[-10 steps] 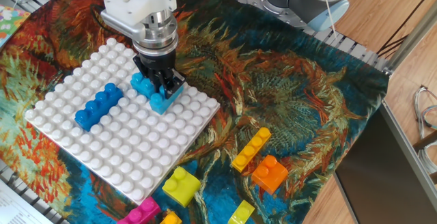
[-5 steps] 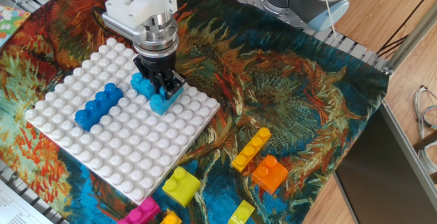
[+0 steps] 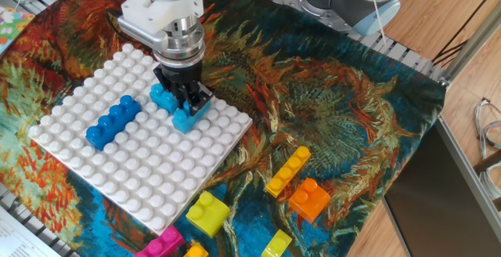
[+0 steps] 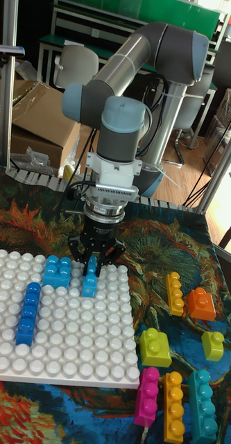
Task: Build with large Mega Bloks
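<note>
The tool is clenched on a light blue brick, holding it upright and low over the white studded plate, apparently so its hollow underside lines up with the studs before being pressed home. It sits just beside a second light blue brick already on the plate, likely to join it. A dark blue brick stands apart on the plate. Spare orange, yellow and pink bricks wait on the patterned cloth covering the table.
</note>
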{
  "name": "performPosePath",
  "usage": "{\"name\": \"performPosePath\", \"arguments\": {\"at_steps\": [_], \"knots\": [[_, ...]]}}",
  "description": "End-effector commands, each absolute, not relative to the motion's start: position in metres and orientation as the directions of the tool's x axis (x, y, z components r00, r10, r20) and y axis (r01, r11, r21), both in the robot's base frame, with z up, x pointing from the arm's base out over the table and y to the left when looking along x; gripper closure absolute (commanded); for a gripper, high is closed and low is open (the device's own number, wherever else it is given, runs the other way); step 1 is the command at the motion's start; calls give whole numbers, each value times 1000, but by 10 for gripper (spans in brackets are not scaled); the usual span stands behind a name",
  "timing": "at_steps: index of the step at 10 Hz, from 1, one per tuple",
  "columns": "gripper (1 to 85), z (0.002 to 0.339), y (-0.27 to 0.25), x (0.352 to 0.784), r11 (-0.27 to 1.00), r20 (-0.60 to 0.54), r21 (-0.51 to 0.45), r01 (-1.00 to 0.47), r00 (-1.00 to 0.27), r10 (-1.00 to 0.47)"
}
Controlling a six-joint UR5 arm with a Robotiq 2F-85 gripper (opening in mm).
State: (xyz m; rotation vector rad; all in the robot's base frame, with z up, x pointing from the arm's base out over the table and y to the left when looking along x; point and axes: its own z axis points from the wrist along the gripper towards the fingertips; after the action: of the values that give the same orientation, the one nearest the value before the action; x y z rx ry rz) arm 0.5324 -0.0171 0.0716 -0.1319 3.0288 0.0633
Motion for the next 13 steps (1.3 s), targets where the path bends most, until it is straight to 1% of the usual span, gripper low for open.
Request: {"name": "performPosePath", "arguments": {"at_steps": [1, 13], "knots": [[843, 72, -15, 533, 995, -115, 49, -85, -990, -79], [843, 62, -19, 535, 995, -116, 39, -93, -989, -88]]}}
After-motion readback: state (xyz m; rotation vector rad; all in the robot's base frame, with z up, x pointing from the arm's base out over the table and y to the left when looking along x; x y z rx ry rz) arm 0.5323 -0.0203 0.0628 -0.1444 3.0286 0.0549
